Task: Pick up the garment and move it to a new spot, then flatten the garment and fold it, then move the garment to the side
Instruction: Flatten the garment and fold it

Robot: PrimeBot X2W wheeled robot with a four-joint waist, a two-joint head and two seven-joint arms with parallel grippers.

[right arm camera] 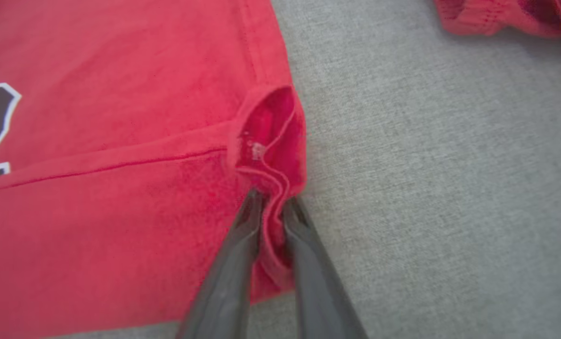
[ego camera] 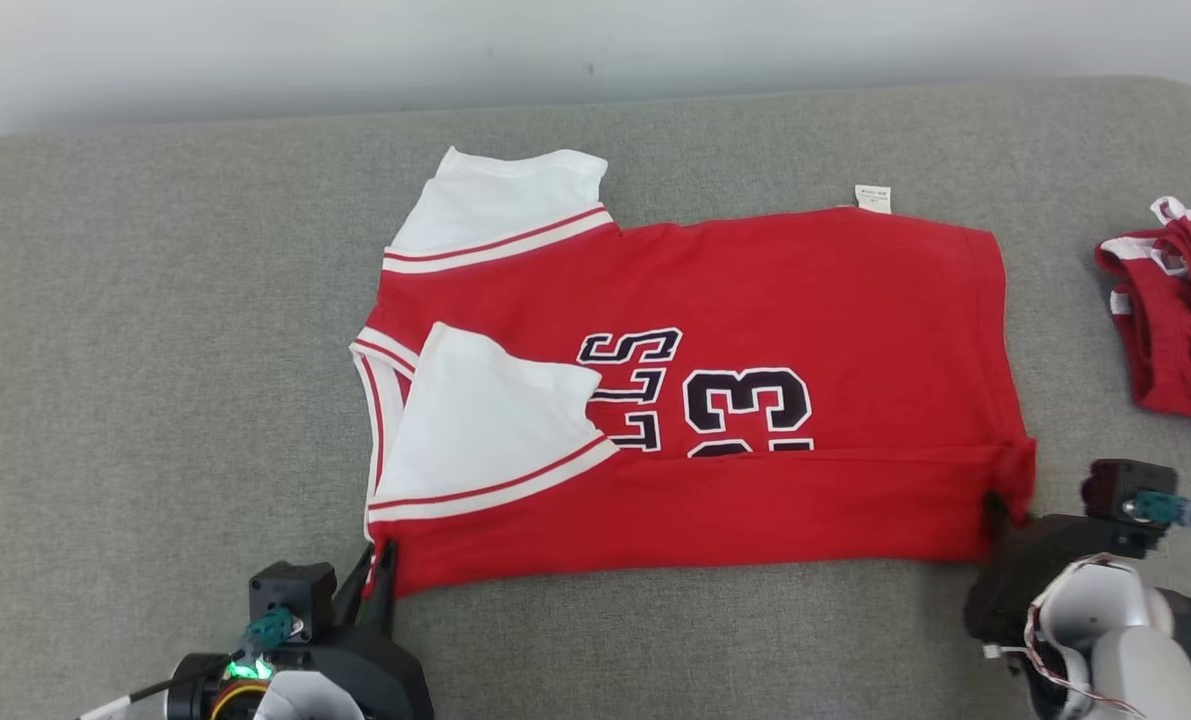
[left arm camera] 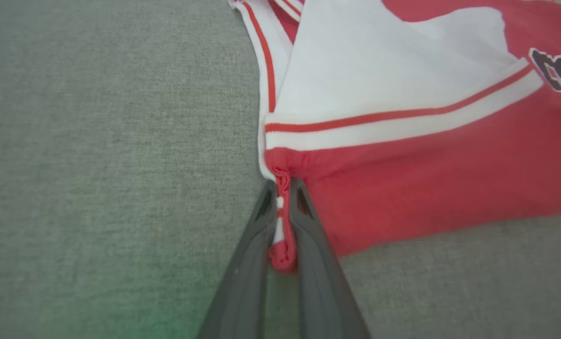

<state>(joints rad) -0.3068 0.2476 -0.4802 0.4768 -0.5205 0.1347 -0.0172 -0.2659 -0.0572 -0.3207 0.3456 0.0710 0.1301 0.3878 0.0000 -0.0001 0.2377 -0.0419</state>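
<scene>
Fingers [left arm camera: 247, 278] of the left hand [left arm camera: 282, 197] are clamping together on the near left corner of the red jersey [left arm camera: 450, 188], with a bunched ridge of red and white hem squeezing up between them. In the head view this left hand [ego camera: 377, 572] is sitting at the lower left, its tips pointing at that corner. At the lower right, the right hand [ego camera: 995, 512] is gripping the near right corner of the jersey [ego camera: 805, 290]. Its own wrist view shows the right hand [right arm camera: 272, 200] pinching a rumpled fold of the jersey [right arm camera: 96, 226].

The jersey is lying flat on the grey fabric worktop [ego camera: 155, 350], stretching sideways between the two hands with its sleeve end towards the left. A near strip is lying folded up over the front, its edge covering the bottom of the number 23 [ego camera: 750, 400]. Just beyond the left hand, a white sleeve [ego camera: 485, 420] is lying folded inward over the red, partly covering the black lettering [ego camera: 635, 385]. Further back, the other white sleeve [ego camera: 500, 200] is sticking out at the far edge, and a small white label [ego camera: 873, 198] is poking out along that edge. Well apart to the right, a second red and white garment [ego camera: 1175, 330] is lying crumpled. A pale wall [ego camera: 355, 50] is running behind the worktop.
</scene>
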